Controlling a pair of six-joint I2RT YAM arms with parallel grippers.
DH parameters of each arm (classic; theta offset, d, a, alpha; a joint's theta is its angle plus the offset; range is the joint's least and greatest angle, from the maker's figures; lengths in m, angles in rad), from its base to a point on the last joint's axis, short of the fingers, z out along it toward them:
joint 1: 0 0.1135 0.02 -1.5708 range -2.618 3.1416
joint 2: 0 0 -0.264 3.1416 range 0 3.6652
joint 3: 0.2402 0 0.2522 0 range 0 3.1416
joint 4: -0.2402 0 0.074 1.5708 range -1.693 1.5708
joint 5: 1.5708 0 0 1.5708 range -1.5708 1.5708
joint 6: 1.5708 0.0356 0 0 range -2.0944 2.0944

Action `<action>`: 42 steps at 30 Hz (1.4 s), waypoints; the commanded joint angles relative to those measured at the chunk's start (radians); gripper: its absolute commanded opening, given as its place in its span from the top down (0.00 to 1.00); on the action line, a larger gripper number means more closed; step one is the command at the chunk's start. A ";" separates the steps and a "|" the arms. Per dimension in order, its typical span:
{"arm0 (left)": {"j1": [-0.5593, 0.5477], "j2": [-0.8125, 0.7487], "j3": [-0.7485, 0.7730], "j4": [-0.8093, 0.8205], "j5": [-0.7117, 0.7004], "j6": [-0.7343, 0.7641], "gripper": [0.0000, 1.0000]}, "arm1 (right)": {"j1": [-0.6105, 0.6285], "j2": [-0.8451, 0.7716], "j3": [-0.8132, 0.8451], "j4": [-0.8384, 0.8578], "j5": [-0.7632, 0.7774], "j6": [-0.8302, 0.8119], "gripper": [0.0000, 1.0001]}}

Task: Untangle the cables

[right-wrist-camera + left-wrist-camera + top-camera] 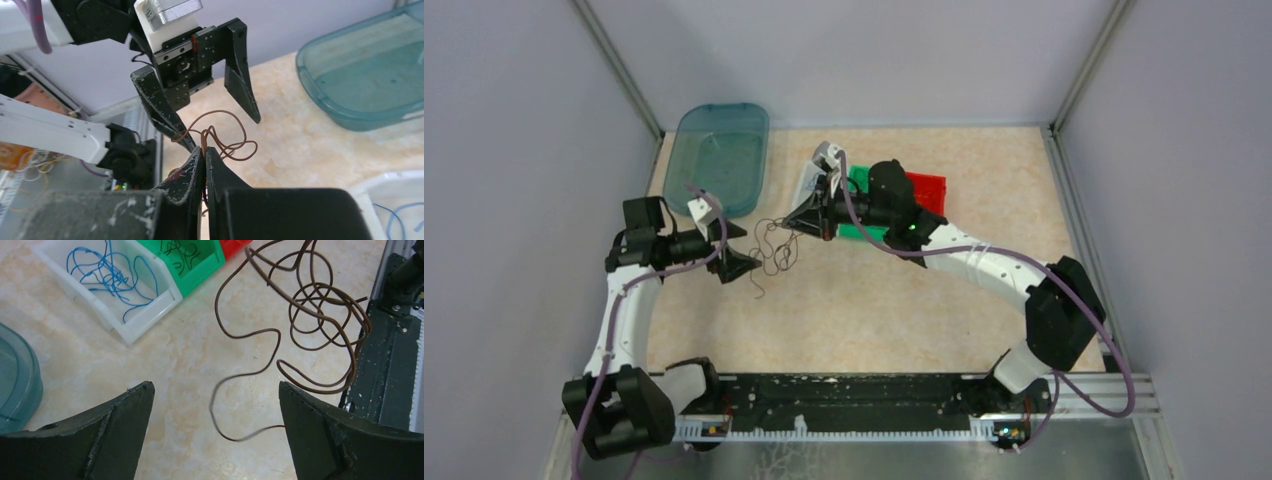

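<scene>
One brown wire tangle hangs pinched in your closed right gripper, left gripper wide open and empty beside it, so next, clamp a loose loop.

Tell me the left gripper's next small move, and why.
Probably ease the open left gripper forward and close on the loose tail of the brown cable, which curls between its fingers. The right gripper is shut on the loops, so pulling apart could follow.
</scene>
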 commanded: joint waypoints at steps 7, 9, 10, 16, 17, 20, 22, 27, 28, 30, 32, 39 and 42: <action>-0.006 -0.011 0.109 -0.279 0.116 0.327 0.03 | 0.006 -0.022 -0.019 0.248 -0.212 0.200 0.96; -0.006 0.007 0.132 -0.341 0.141 0.374 0.06 | 0.005 -0.016 -0.019 0.302 -0.250 0.266 0.96; -0.006 0.011 0.142 -0.360 0.154 0.387 0.09 | 0.005 -0.014 -0.020 0.327 -0.267 0.289 0.96; -0.023 0.035 0.209 -0.689 0.227 0.712 0.09 | 0.000 -0.021 -0.026 0.414 -0.294 0.357 0.96; -0.027 0.044 0.214 -0.757 0.231 0.774 0.07 | -0.003 -0.022 -0.028 0.438 -0.294 0.380 0.96; -0.029 0.025 0.201 -0.759 0.221 0.782 0.07 | -0.017 -0.017 -0.038 0.554 -0.298 0.472 0.96; -0.029 -0.008 0.191 -0.660 0.233 0.695 0.09 | -0.019 -0.010 -0.038 0.614 -0.309 0.526 0.96; -0.037 -0.100 0.170 -0.337 0.296 0.335 0.37 | -0.019 -0.002 -0.045 0.673 -0.313 0.577 0.96; -0.046 -0.103 0.174 -0.321 0.307 0.301 0.44 | -0.018 0.000 -0.048 0.679 -0.310 0.580 0.96; -0.090 -0.099 0.187 -0.320 0.306 0.266 0.65 | -0.018 -0.002 -0.054 0.685 -0.300 0.584 0.95; -0.155 -0.092 0.195 -0.353 0.266 0.268 0.80 | -0.019 -0.003 -0.059 0.688 -0.288 0.582 0.95; -0.246 -0.101 0.165 -0.347 0.107 0.267 0.60 | -0.025 -0.004 -0.059 0.693 -0.272 0.583 0.94; -0.247 -0.124 0.148 -0.303 0.071 0.242 0.39 | -0.028 -0.006 -0.061 0.709 -0.279 0.597 0.94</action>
